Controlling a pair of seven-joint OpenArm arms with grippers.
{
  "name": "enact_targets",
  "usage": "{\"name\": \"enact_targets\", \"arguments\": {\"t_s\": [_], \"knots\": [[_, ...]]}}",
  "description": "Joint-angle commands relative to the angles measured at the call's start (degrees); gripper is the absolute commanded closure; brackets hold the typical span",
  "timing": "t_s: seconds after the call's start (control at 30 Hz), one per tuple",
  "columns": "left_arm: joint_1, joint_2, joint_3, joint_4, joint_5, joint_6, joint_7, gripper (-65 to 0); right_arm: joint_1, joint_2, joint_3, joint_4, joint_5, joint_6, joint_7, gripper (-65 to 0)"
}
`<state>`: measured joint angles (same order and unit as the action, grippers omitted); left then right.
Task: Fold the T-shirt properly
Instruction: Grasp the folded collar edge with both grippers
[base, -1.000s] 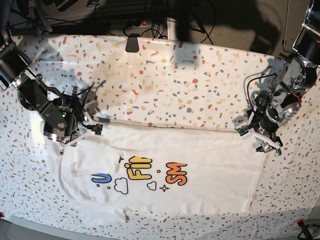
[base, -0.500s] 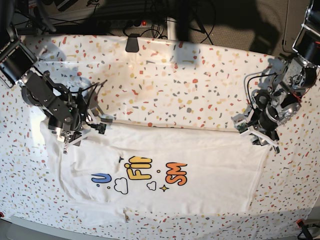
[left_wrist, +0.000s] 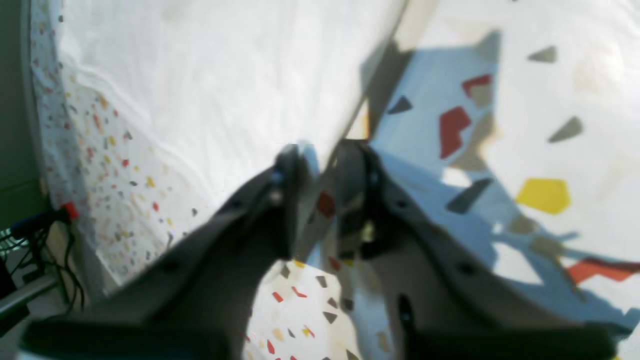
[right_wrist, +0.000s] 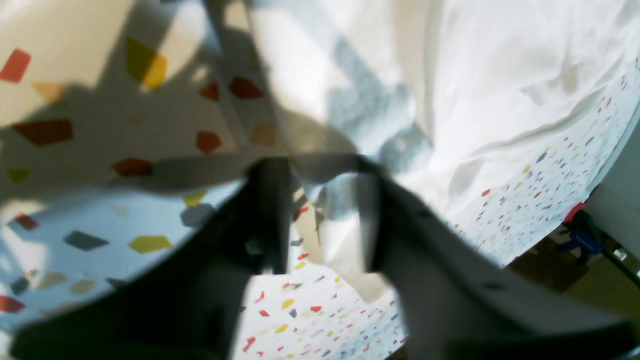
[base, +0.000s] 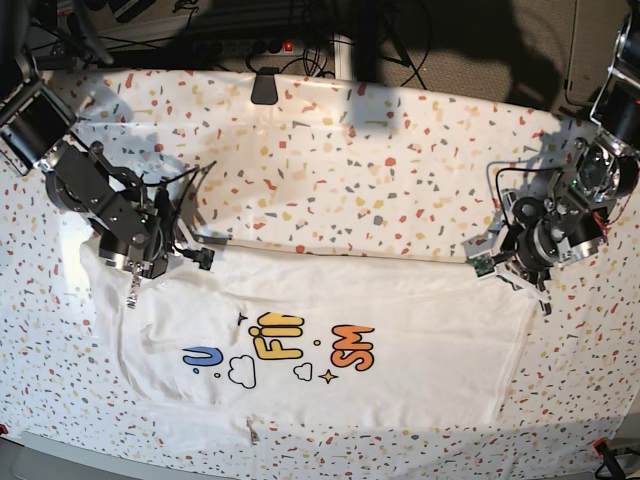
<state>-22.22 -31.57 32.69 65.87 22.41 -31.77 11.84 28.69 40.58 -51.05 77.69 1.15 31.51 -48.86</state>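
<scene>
Below each hand's fingers lies T-shirt (base: 330, 330) edge.

T-shirt (base: 400, 345): soft matt white cloth, lightly creased, w/ glossy-looking printed lettering (base: 270, 335). Desk cover (base: 350, 170): smooth matt sheet, speckled confetti print. Left tool (left_wrist: 320, 165) & right tool (right_wrist: 315, 172): dark matt plastic, smooth fingers (left_wrist: 240, 235).
</scene>
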Motion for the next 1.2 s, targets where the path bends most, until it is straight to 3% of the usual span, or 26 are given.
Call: {"name": "enact_targets", "arguments": {"t_s": [0.0,0.2,0.37,0.57,1.17], "knots": [[-1.1,-0.8,-0.3,0.5,-0.2,0.0,-1.2,-7.5,1.6,0.3,0.7,0.5,-0.7,-0.5,0.1,-12.9],[-1.1,-0.7,-0.3,0.5,-0.2,0.0,-1.4,0.0,1.6,-1.4,0.7,0.5,-0.8,-1.6,0.0,-12.3],[-1.1,-0.7,-0.3,0.5,-0.2,0.0,-1.5,0.0,1.6,-1.4,0.7,0.5,-0.7,-2.0,-0.2,-1.6],[-1.2,-0.7,-0.3,0.5,0.0,0.0,-3.5,0.0,1.6,-1.4,0.7,0.5,-0.7,-2.1,-0.3,0.0],[-1.7,-1.0,-0.3,0.5,-0.4,0.0,-0.5,0.0,1.6,-1.4,0.7,0.6,-0.7,-3.3,-2.8,0.0]]}}
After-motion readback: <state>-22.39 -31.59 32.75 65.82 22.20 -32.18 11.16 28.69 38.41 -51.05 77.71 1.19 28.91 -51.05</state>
